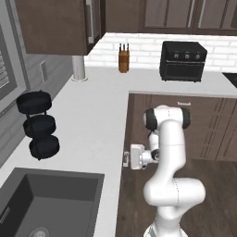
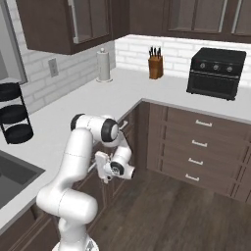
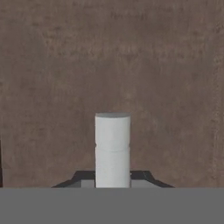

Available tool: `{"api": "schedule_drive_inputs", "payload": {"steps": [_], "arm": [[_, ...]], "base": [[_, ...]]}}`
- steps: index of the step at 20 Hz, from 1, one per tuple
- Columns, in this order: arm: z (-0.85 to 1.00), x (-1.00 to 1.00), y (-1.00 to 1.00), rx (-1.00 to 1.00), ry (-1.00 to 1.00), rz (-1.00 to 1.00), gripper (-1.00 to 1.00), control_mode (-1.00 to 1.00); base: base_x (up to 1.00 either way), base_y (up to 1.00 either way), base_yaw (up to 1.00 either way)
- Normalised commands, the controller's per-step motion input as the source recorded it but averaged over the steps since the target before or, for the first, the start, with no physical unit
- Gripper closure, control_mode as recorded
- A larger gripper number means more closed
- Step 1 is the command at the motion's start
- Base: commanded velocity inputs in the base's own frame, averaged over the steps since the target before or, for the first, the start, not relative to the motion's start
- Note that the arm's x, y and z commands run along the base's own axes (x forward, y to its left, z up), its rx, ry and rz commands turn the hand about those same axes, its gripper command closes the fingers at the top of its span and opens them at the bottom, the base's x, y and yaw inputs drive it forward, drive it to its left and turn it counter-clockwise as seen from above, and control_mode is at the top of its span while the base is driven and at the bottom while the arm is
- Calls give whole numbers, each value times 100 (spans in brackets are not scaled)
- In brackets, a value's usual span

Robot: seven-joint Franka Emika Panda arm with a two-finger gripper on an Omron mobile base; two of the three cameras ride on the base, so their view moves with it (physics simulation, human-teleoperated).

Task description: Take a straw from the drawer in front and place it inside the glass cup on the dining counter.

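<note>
In the left base view your arm bends down beside the desk [image 1: 99,125], and the gripper [image 1: 125,159] is pressed in against the dark cabinet face just under the desk's edge. The sink [image 1: 51,199] sits well to the left, and the black oven [image 1: 183,60] and knife block [image 1: 123,60] stand far back.

In the right base view the gripper [image 2: 100,172] points into the drawer [image 2: 86,181] front beneath the desk, hand turned sideways toward the wood. You cannot read the finger gap from here.

In the hand view a silver bar, the drawer handle [image 3: 112,151], rises between the two dark fingertips [image 3: 81,178], with brown drawer wood behind it. The fingers look drawn in close on the handle, apparently gripping it. The straw is presumably inside the closed drawer; the glass cup and dining counter lie elsewhere.

Watch the pull: the hold looks shallow, near the fingertips, so a fast or angled tug could slip the fingers off the bar. Pulling off the drawer's axis could also jam it or scrape the hand on the desk's edge.
</note>
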Motion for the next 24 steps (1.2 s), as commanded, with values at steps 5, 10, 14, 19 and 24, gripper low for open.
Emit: {"api": "schedule_drive_inputs", "payload": {"steps": [5, 10, 14, 19, 24], "arm": [[4, -50, -82, 0, -1, 0, 100, -100], [9, -45, -100, -1, 0, 0, 100, -100], [16, -36, -100, -5, 0, 0, 100, -100], [21, -22, -100, -7, 0, 0, 100, -100], [7, -15, -55, -11, 1, 0, -100, -100]], "base": [[0, 0, 0], [0, 0, 0], [0, 0, 0], [0, 0, 0], [0, 0, 0]]}}
